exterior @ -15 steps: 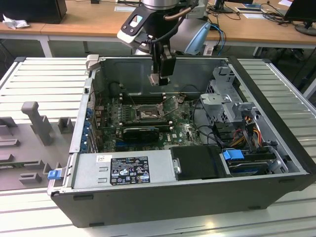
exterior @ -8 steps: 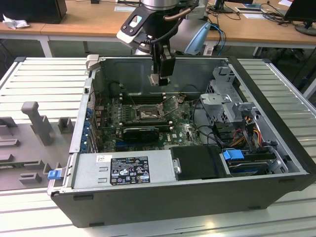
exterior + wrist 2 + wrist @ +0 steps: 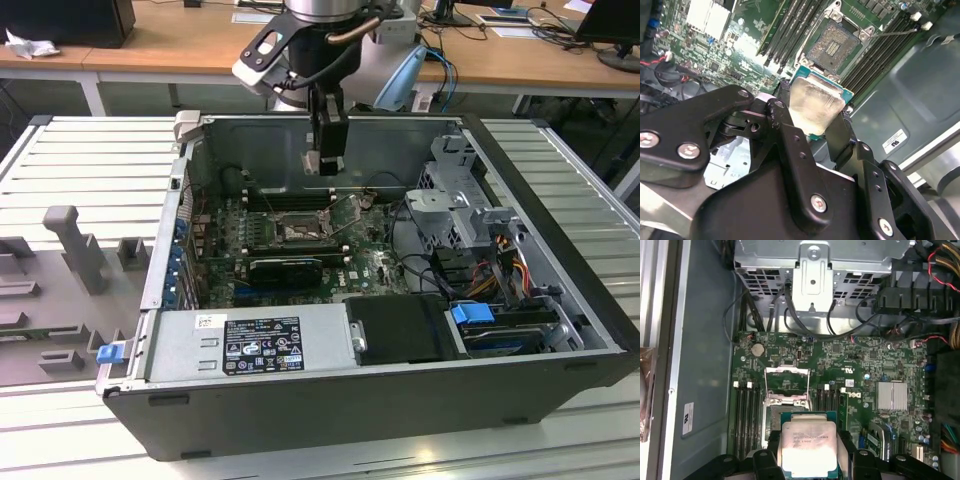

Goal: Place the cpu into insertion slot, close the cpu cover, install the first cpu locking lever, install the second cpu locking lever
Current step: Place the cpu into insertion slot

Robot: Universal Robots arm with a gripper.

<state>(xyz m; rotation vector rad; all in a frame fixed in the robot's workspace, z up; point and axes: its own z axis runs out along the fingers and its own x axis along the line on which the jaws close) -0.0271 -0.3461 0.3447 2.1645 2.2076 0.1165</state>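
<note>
My gripper [image 3: 815, 112] is shut on the cpu [image 3: 816, 105], a pale silver square chip with a green edge, clamped between two black fingers [image 3: 786, 122]. In the exterior view the gripper [image 3: 326, 162] hangs inside the open computer case, above the motherboard and a little behind the insertion slot [image 3: 300, 232]. The slot [image 3: 832, 46] lies bare with its dark pin field showing. In the first wrist view the cpu [image 3: 807, 446] covers part of the slot [image 3: 771, 412], and the cpu cover [image 3: 786, 385] stands swung open beyond it. A thin locking lever [image 3: 890, 33] sticks out beside the slot.
Long black memory slots [image 3: 790, 27] flank the socket on both sides. A silver heat sink [image 3: 892, 396], a drive cage [image 3: 455, 205] with cables, and the power supply [image 3: 250, 345] crowd the case. Grey fixtures [image 3: 75, 250] stand on the table at the exterior view's left.
</note>
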